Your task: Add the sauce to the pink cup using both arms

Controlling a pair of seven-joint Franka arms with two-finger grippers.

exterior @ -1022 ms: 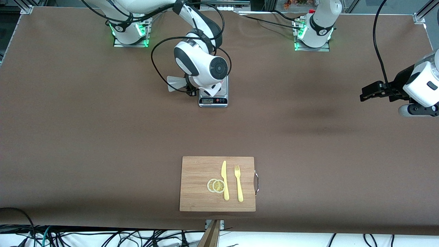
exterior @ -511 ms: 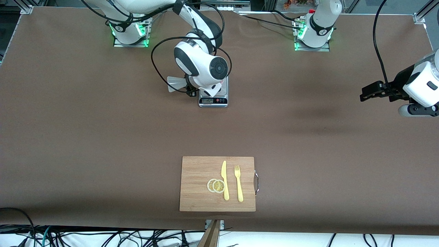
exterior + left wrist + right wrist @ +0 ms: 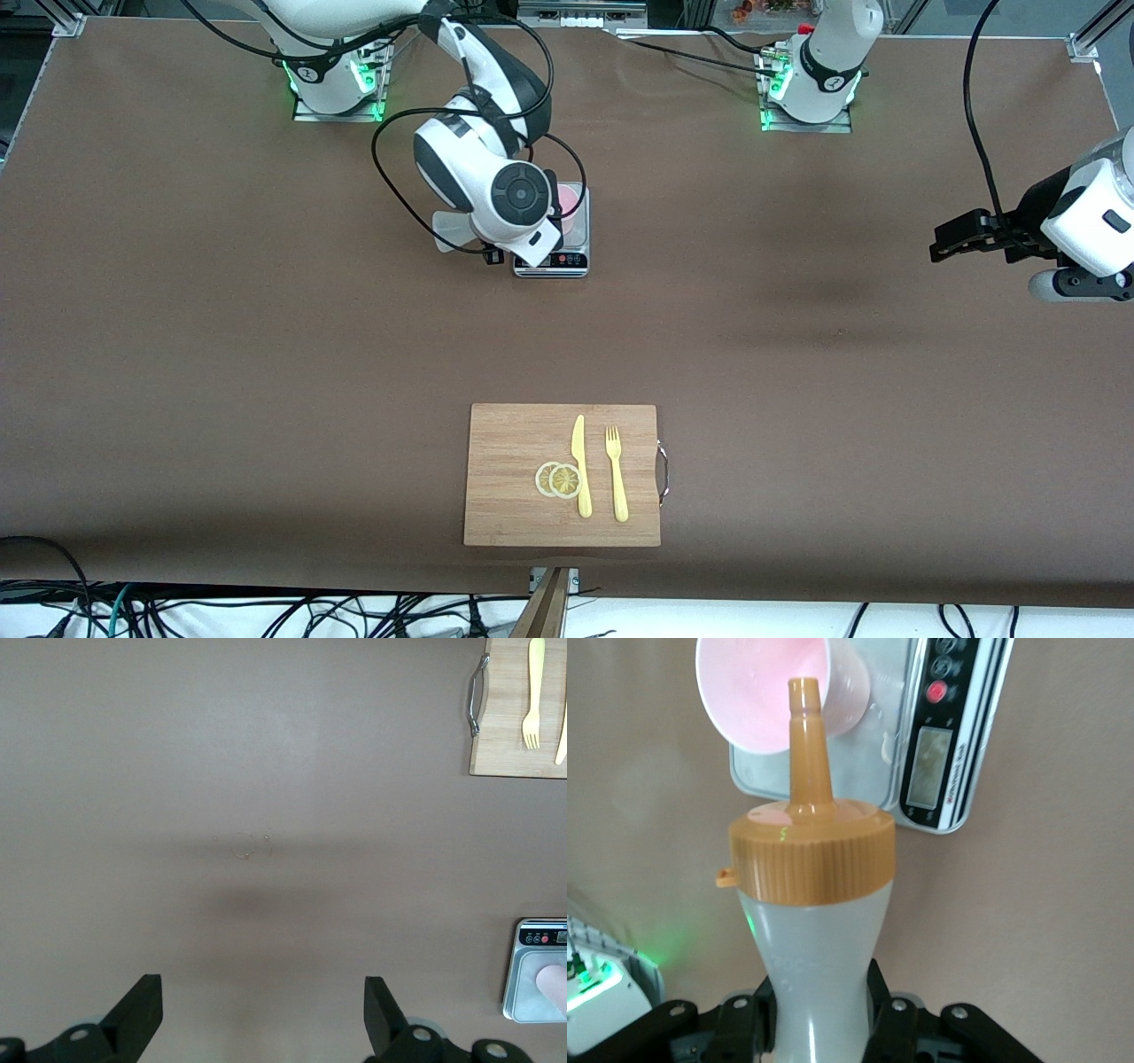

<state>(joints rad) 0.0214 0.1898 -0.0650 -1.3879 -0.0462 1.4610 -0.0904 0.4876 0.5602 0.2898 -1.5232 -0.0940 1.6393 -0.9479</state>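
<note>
The pink cup [image 3: 569,206] stands on the grey scale [image 3: 574,239]. My right gripper [image 3: 819,997] is shut on the sauce bottle [image 3: 811,930], on its narrow waist. The bottle is tilted, and its orange-yellow nozzle [image 3: 804,735] points at the cup's open mouth [image 3: 757,691] from just above the rim. In the front view the right wrist covers the nozzle and only the bottle's whitish base [image 3: 450,232] shows. My left gripper [image 3: 952,241] is open and empty and waits over bare table at the left arm's end; it also shows in the left wrist view [image 3: 261,1019].
A wooden cutting board [image 3: 514,443] lies near the front edge with a yellow knife [image 3: 580,465], a yellow fork [image 3: 616,474] and two lemon slices [image 3: 558,479]. The scale's display [image 3: 928,766] faces the front camera. Black cables loop around the right arm.
The right wrist has swung toward the right arm's end of the table, and the pink cup on the scale now shows. The left arm has not moved.
</note>
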